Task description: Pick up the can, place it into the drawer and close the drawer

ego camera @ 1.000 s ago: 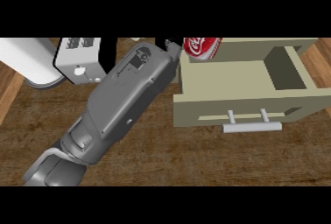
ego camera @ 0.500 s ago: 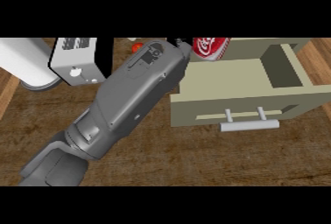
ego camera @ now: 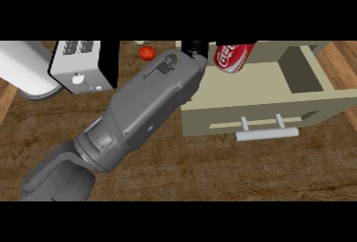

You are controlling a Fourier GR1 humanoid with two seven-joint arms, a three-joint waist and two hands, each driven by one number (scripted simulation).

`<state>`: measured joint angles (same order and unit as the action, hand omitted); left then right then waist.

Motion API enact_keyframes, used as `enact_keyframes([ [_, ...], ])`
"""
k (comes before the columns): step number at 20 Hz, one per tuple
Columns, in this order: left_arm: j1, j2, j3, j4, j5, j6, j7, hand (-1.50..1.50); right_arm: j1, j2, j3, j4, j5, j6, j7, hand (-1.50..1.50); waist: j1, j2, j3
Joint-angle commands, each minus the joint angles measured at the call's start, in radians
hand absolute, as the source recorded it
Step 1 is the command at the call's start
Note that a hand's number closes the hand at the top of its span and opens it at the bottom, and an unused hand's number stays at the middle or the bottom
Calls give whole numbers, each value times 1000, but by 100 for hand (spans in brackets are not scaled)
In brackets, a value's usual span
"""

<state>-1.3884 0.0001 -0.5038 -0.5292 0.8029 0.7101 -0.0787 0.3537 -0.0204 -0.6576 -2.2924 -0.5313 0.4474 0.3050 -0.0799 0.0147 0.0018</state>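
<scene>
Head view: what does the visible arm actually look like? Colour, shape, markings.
One forearm shows: grey, smooth, bulky shell, widening from a rounded, segmented elbox-like joint at lower left. A darker recessed panel with small markings sits near the wrist. Only a sliver of the black left hand shows at the top edge. No cables visible.

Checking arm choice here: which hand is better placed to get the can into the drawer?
Left, likely. Its hand sits right beside the can at the open drawer's far end; the right hand is not in view.
</scene>
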Motion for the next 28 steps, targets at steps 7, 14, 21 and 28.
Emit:
enact_keyframes([
  [7, 18, 0, -76, 53, 90, 48, -58, -150, -30, -42, -23, 46, -5, 7, 4, -150, 3, 1, 0],
  [14, -23, 0, -134, 35, 160, 142, -55, -150, -55, -28, 8, -9, -10, -37, 49, -150, -17, 3, 0],
  [21, 0, 0, -107, 56, 199, 91, -133, -150, -56, -66, -28, -135, 128, 31, -59, -150, -17, 3, -1],
  [28, 3, 0, -103, 47, 235, 56, -203, -150, -167, -99, 56, -119, 347, 72, -171, -150, 15, 9, -1],
])
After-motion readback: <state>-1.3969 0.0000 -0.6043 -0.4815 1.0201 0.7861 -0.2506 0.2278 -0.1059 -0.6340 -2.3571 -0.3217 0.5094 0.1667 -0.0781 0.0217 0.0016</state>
